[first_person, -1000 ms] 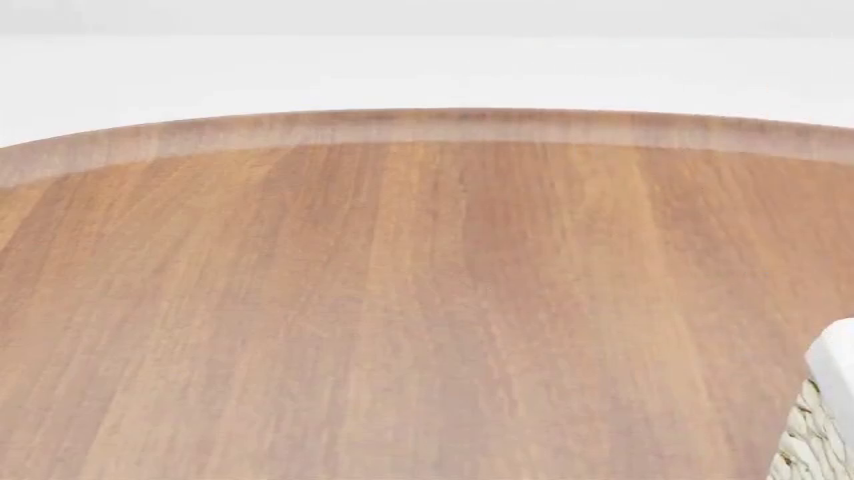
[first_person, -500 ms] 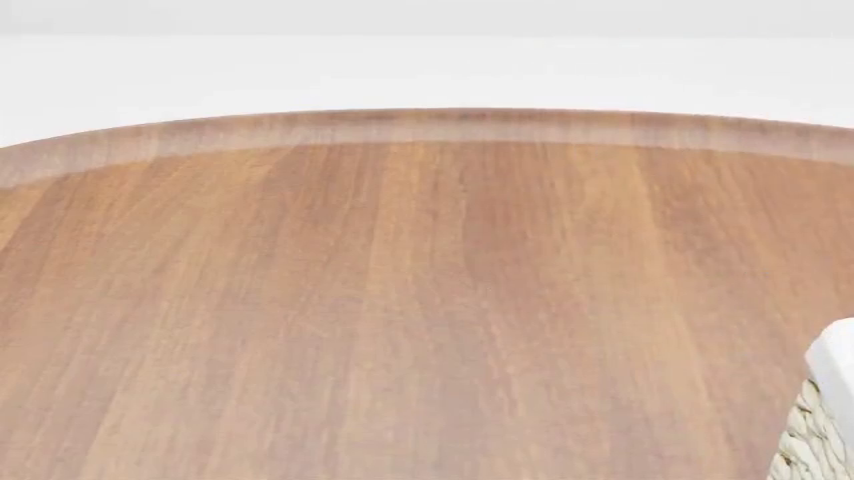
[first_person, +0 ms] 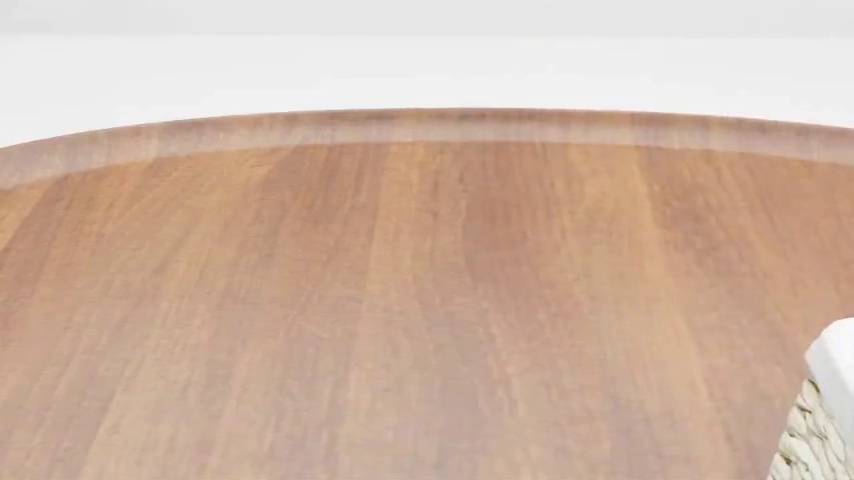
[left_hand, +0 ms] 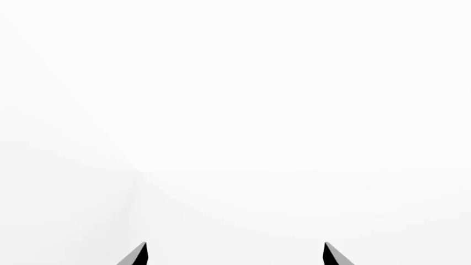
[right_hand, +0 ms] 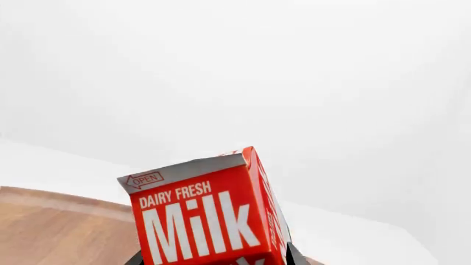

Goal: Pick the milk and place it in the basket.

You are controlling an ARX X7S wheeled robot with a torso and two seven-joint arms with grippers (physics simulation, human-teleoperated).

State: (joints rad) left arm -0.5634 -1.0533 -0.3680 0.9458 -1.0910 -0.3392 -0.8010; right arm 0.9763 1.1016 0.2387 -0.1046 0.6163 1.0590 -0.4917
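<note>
The milk (right_hand: 202,215), a gable-top carton with a red body and white "Milk" lettering, fills the lower middle of the right wrist view. My right gripper (right_hand: 213,260) is shut on it, a dark finger showing on each side at the frame's lower edge. Behind it lie the wooden table edge (right_hand: 44,221) and a white background. A corner of the basket (first_person: 827,410), woven wicker with white cloth over the rim, shows at the head view's lower right. My left gripper (left_hand: 235,255) is open and empty, its two dark fingertips (left_hand: 140,255) set wide apart against plain white. Neither gripper shows in the head view.
A round wooden table (first_person: 400,300) fills the head view, its far curved edge (first_person: 427,125) against a white floor and wall. No other groceries show.
</note>
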